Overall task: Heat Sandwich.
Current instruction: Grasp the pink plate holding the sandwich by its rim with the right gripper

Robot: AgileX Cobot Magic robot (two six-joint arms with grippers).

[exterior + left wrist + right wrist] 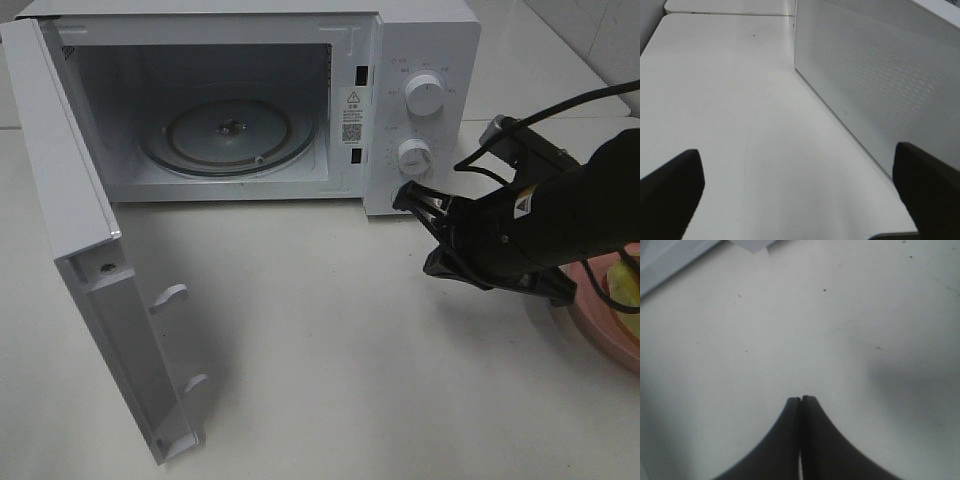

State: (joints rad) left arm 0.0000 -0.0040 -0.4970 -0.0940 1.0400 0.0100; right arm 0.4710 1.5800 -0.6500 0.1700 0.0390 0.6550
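In the high view the microwave (pixel 420 60) is seen with its door (pixel 90 250) swung wide and the glass turntable (pixel 228 130) bare. The right gripper (pixel 412 197) is held at six o'clock of the lower knob (pixel 414 155), its jaws pressed together with nothing between them. The sandwich (pixel 627 277) is found at about four o'clock from that gripper, on the pink plate (pixel 600 325) at the right edge of the table (pixel 330 330) — behind the tips rather than ahead of them, so a turn back toward the plate is judged necessary before any grasp. The right arm is plainly the nearer one; the left arm is not shown in this view. Only a yellow-green sliver of the sandwich is visible, the rest being covered by the arm and cut off by the frame, so its long axis cannot be told. In the left wrist view the left gripper (pixel 800 192) is spread wide and empty over the table, beside a white dotted panel (pixel 875 75) of the microwave — side wall or door face cannot be told. In the right wrist view the fingertips (pixel 790 440) are seen closed up over the table alone, with plate and sandwich out of sight.
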